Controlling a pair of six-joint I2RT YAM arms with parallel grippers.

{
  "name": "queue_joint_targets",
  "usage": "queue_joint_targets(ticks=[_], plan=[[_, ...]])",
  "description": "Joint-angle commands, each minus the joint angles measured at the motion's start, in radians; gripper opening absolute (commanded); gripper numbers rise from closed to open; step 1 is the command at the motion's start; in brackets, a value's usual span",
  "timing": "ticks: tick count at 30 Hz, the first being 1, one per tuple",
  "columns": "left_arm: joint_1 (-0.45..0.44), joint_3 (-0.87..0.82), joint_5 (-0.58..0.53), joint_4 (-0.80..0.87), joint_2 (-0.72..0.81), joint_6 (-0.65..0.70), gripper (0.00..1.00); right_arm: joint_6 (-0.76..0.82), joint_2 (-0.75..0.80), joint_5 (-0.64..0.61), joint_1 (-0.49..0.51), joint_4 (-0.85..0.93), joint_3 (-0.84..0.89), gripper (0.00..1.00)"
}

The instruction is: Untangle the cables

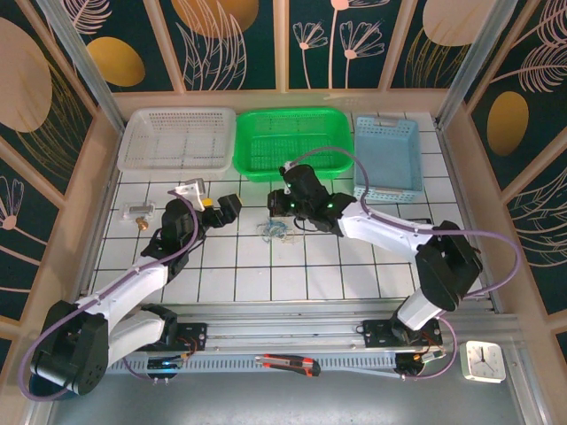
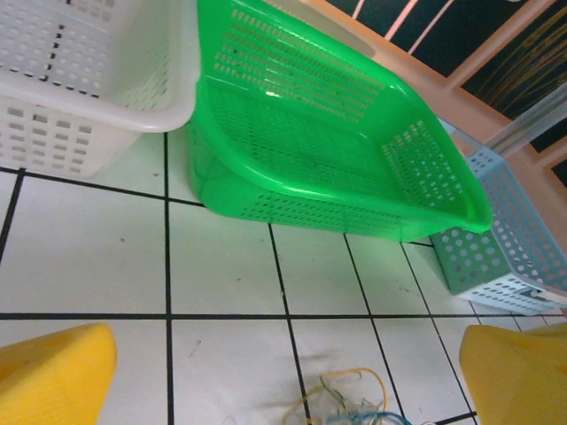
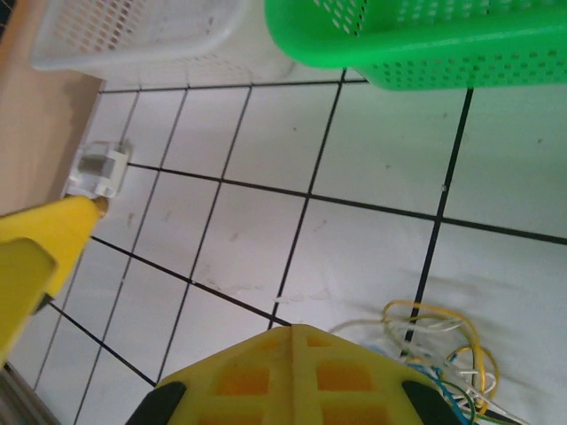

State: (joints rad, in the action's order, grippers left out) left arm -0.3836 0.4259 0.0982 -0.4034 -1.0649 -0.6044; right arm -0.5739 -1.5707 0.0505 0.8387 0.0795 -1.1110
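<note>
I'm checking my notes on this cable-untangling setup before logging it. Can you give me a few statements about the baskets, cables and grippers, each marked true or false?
1. The green basket sits between the white basket and the blue basket. True.
2. The cables lie inside the green basket. False: they lie in a small clump on the tiled table, in front of that basket.
3. The left gripper is open, its fingers spread wide. True.
4. The right gripper is wide open. False: its fingers are pressed together, right beside the cables.
</note>
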Motion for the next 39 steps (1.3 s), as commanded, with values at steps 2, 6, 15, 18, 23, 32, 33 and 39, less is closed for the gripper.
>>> queue_joint_targets(ticks=[2, 6, 15, 18, 23, 32, 33, 39], plan=[[-0.005, -0.014, 0.095, -0.097, -0.012, 0.023, 0.99, 0.008, 0.077, -0.008, -0.009, -0.025, -0.029, 0.00], [-0.010, -0.035, 0.126, -0.161, -0.036, 0.000, 0.99, 0.001, 0.111, -0.006, -0.018, -0.043, -0.029, 0.00], [-0.110, -0.045, 0.063, -0.227, -0.087, 0.058, 0.99, -0.004, 0.130, 0.003, -0.027, -0.049, -0.036, 0.00], [-0.144, -0.039, 0.038, -0.254, -0.115, 0.079, 0.99, -0.005, 0.134, 0.008, -0.029, -0.051, -0.042, 0.00], [-0.169, -0.038, 0.016, -0.311, -0.148, 0.096, 0.99, -0.014, 0.152, 0.019, -0.029, -0.055, -0.052, 0.00], [-0.198, 0.001, 0.041, -0.348, -0.193, 0.164, 0.99, -0.027, 0.197, 0.030, -0.029, -0.073, -0.054, 0.00], [-0.203, 0.011, 0.046, -0.350, -0.204, 0.169, 0.99, -0.027, 0.200, 0.034, -0.028, -0.074, -0.056, 0.00], [-0.236, 0.062, 0.060, -0.374, -0.281, 0.194, 0.99, -0.027, 0.216, 0.040, -0.029, -0.079, -0.082, 0.00]])
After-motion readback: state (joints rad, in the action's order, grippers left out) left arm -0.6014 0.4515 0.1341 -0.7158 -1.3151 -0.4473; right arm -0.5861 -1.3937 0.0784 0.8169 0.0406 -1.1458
